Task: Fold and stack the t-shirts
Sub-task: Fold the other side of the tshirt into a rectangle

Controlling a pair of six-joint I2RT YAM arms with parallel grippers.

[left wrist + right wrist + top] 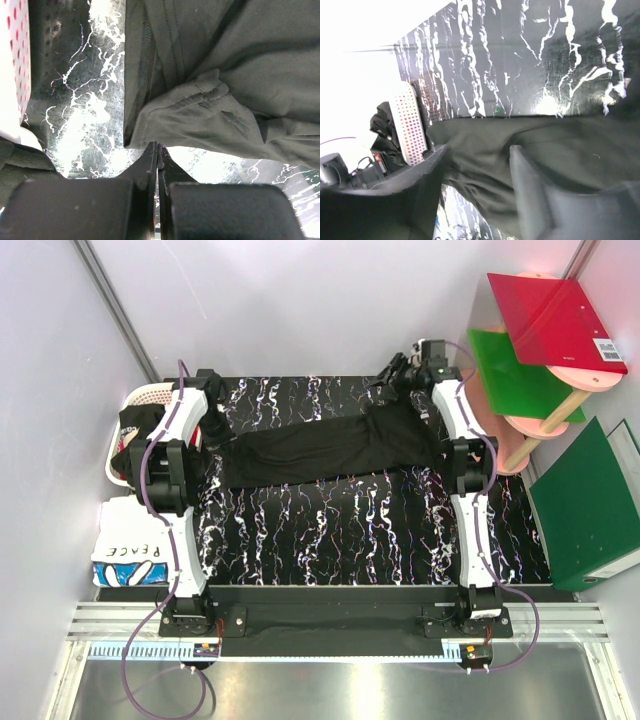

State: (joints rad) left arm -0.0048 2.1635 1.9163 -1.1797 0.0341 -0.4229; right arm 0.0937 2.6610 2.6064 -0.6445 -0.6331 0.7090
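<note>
A black t-shirt (pixel 330 448) lies stretched in a long band across the marbled table, from left to right. My left gripper (pixel 215 428) is at its left end. In the left wrist view the gripper (pixel 158 146) is shut, its tips above the shirt's hemmed edge (pixel 210 95), with no cloth seen between them. My right gripper (pixel 395 380) is over the shirt's far right end. In the right wrist view it (pixel 477 157) is open, and the black cloth (pixel 545 140) lies between and under its fingers. A folded white "PEACE" shirt (pixel 130 555) lies at the near left.
A white slatted basket (pixel 148 397) holding dark clothes stands at the far left, also in the right wrist view (pixel 407 125). A shelf with red (pixel 555 315) and green folders stands at the far right, with a green binder (pixel 590 505) beside the table.
</note>
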